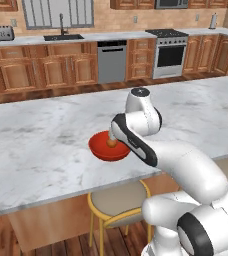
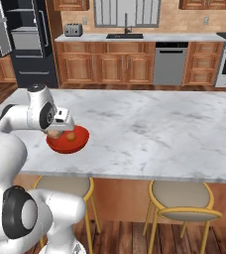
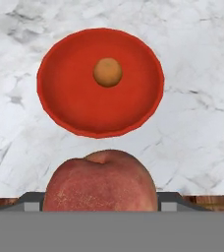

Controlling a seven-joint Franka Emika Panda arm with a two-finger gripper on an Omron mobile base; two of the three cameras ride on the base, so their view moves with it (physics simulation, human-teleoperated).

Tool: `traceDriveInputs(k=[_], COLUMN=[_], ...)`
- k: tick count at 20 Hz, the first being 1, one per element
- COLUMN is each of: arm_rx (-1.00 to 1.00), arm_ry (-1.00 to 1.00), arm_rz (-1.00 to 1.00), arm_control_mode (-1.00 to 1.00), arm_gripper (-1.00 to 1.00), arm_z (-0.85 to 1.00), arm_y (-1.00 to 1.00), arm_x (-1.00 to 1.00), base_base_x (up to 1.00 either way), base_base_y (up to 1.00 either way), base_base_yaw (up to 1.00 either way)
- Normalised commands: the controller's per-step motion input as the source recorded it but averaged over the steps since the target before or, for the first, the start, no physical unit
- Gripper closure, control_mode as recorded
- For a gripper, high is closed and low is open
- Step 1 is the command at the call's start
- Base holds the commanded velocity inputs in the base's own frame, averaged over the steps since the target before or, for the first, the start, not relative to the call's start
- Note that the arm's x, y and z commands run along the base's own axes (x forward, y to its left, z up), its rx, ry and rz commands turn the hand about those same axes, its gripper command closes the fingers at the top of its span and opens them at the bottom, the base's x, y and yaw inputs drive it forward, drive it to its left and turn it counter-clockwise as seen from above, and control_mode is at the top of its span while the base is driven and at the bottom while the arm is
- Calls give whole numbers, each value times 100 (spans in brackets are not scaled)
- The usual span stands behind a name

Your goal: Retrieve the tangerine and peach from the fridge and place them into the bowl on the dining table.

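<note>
peach (image 3: 100,182) in hand (image 3: 100,206), just short of tangerine-holding (image 3: 107,72) bowl (image 3: 65,98)

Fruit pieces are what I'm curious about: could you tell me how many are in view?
2. The tangerine lies inside the red bowl. The peach sits between the gripper's fingers, above the dining table near the bowl's rim.

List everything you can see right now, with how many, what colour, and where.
bowl: one, red, on the dining table.
tangerine: one, orange, in the bowl.
peach: one, reddish, held between the fingers, short of the bowl.
stools: several, yellow-framed, under the table edge.
fridge: one, black, door open, far left.
toaster: one, silver, back counter.
dishwasher: one, grey.
stove: one.
gripper: one, just short of the bowl's near rim.
</note>
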Motion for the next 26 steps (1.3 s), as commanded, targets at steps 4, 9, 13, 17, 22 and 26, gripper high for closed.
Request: traceDriveInputs(k=[4,9,13,17,22,26], arm_rx=[0,0,0,0,0,0], arm_ry=[0,0,0,0,0,0], arm_rz=[0,0,0,0,0,0], arm_control_mode=[-100,-100,-100,-100,-100,-100], arm_gripper=[100,100,100,100,100,100], arm_z=[-21,-35,-35,-30,-27,-26], arm_y=[0,7,12,12,9,7], arm_x=[21,22,28,31,28,28], base_base_x=[0,0,0,0,0,0], base_base_y=[0,0,0,0,0,0], base_base_yaw=[0,0,0,0,0,0])
